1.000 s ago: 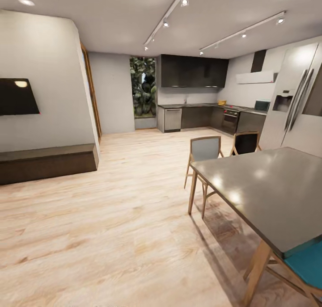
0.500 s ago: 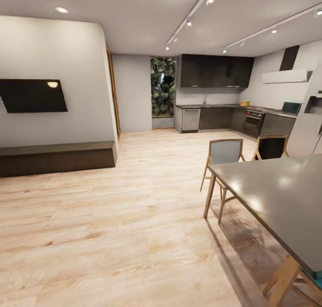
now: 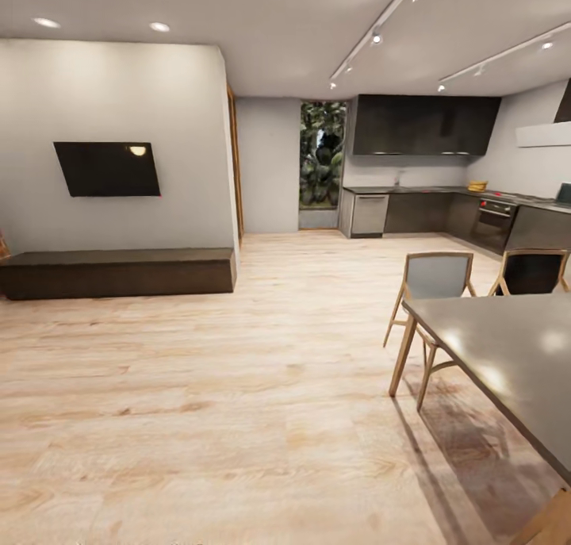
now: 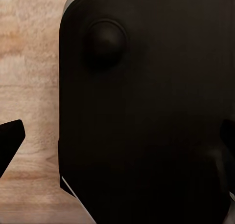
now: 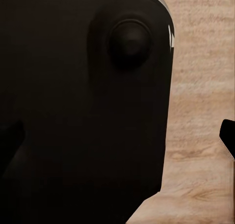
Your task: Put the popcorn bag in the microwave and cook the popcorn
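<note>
Head view: pale wood plank floor (image 3: 238,386) across the open room. Dark grey rectangular dining desk (image 3: 515,362) on wooden legs, two wooden chairs (image 3: 432,283) at its far edge. Long L-shaped glossy grey kitchen desk (image 3: 412,189) over dark cabinets along the far wall. Small tan-yellow popcorn bag (image 3: 477,186) sits on it near its corner, too small for detail. Black wall TV (image 3: 107,169) over a low dark bench (image 3: 119,272).

Wrist views: black robot body panel (image 4: 147,111) over the floor. Left end effector (image 4: 117,145) and right end effector (image 5: 117,145): only dark fingertip edges visible, cannot tell whether either is spread or pressed together.
</note>
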Robot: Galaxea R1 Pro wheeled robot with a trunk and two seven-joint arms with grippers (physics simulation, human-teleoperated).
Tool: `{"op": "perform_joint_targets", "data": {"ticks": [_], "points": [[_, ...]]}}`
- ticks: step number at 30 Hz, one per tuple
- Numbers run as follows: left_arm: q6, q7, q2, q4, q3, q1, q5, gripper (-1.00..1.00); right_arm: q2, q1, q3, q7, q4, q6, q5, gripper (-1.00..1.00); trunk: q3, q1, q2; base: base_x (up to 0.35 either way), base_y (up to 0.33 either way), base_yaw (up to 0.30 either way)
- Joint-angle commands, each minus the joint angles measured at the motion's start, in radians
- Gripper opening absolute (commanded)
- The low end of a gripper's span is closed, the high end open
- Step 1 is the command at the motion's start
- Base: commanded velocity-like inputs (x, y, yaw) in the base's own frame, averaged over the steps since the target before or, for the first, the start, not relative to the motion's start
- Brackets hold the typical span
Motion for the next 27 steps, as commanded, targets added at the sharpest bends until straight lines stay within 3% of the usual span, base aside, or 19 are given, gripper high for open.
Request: {"op": "perform_joint_targets", "data": {"ticks": [1, 6, 27], "points": [[0.000, -0.001, 0.000, 0.000, 0.000, 0.000, 0.008, 1.00, 0.000, 0.000, 0.000, -0.001, 0.000, -0.003, 0.001, 1.00, -0.001, 0.000, 0.000, 0.018, 0.000, 0.089], [0.001, -0.001, 0.000, 0.000, -0.001, 0.000, 0.008, 1.00, 0.000, 0.000, 0.001, 0.000, 0.000, -0.002, 0.001, 1.00, -0.001, 0.000, 0.000, 0.163, 0.000, 0.022], [0.012, -0.009, 0.001, 0.000, -0.003, 0.000, 0.010, 1.00, 0.000, 0.000, 0.003, -0.002, 0.000, -0.002, -0.005, 1.00, -0.001, 0.000, 0.000, 0.321, 0.000, 0.000]]}}
